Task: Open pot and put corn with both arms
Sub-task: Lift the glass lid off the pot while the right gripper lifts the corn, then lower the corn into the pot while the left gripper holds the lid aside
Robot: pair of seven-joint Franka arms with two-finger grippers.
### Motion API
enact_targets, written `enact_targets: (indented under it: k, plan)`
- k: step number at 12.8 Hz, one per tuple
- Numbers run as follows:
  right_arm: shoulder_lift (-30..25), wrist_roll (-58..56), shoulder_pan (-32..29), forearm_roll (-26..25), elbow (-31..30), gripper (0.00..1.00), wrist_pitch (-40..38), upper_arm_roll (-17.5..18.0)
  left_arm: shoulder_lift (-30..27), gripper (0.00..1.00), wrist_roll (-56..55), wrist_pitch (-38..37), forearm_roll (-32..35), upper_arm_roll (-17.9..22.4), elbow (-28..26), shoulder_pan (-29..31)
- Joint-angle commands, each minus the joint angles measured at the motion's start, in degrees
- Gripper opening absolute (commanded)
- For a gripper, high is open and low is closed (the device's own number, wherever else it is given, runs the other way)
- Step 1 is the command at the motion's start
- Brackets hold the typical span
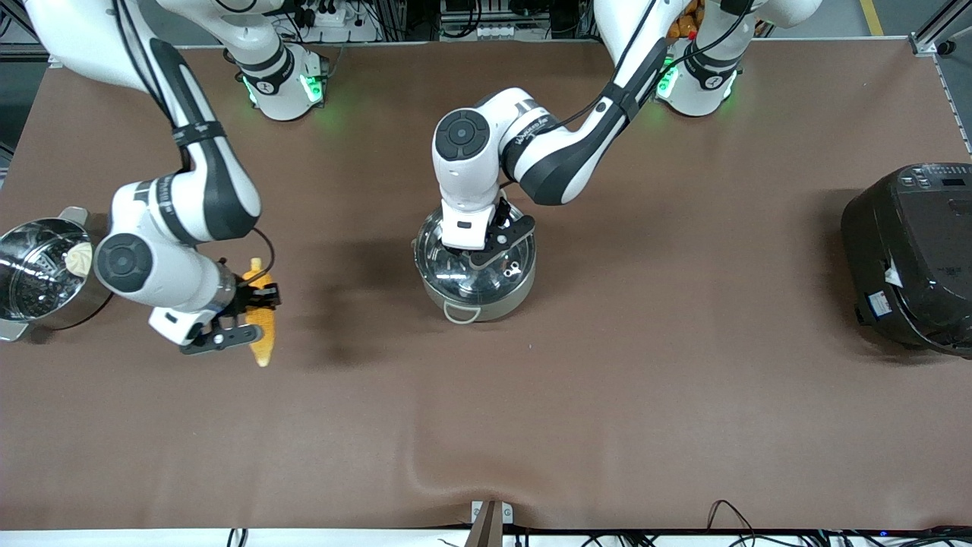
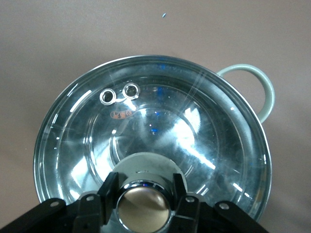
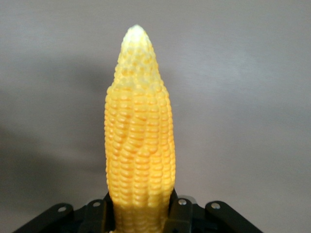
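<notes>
Surface: brown table [image 1: 607, 380], as I see it.
Corn [image 3: 139, 145]: long axis toward front camera, pale tip nearest; my right gripper [image 1: 254, 315] clenches it.
Pot [image 1: 476, 292]: mid-table, lid [image 2: 150, 131] on; left gripper [image 2: 144, 196] clamps knob [image 2: 144, 206].
Writing: unreadable.

L arm's pincer [image 1: 497, 237] clamped, wrist straight down; R arm's pincer [image 1: 254, 304] clamped too, raised, forearm angled.

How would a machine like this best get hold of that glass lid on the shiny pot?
By the round metal knob at the glass lid's centre, from straight above. It stands proud of the smooth dome, and the left gripper is shut on it that way.
</notes>
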Motion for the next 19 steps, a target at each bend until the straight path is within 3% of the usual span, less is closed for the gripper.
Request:
enact_targets:
  k: [1, 4, 7, 9, 11, 14, 16, 19]
  plan:
    - [-1.3, -0.3, -0.3, 0.3, -0.1, 0.0, -2.2, 2.1, -3.1, 0.0, -0.7, -1.8, 1.5, 0.1, 0.4, -0.4]
    - [-1.8, -0.3, -0.3, 1.0, 0.2, 0.0, -3.1, 4.8, -9.4, 0.0, 1.0, -8.5, 1.0, -0.1, -1.0, 0.5]
    - [-1.7, 0.1, -0.2, 3.7, 1.7, 0.0, -5.7, 8.4, -15.0, 0.0, 6.2, -12.7, 0.2, -0.2, -1.9, 5.1]
    - [-1.1, 3.8, 3.2, 5.5, 3.2, 0.0, -5.7, 9.7, -17.9, 0.0, 16.4, -17.7, 0.2, -0.2, -3.6, 10.5]
    - [0.1, 8.7, 9.9, 4.5, 6.1, 0.0, -5.6, 9.5, -22.0, 0.0, 27.7, -18.3, 0.2, -0.2, -8.8, 17.2]
    - [4.4, 10.5, 15.4, 3.5, 11.0, 0.0, -5.7, 9.4, -23.9, 0.0, 40.4, -17.2, -0.1, -0.2, -15.0, 25.9]
    - [6.3, 11.0, 19.6, -1.5, 12.3, 0.0, -5.8, 9.2, -23.5, 0.0, 43.1, -12.7, -0.1, -0.2, -18.1, 29.6]
    - [7.0, 11.8, 23.4, -6.6, 12.5, 0.0, -9.3, 8.8, -23.2, 0.0, 46.9, -1.1, -0.9, -0.2, -28.8, 32.7]
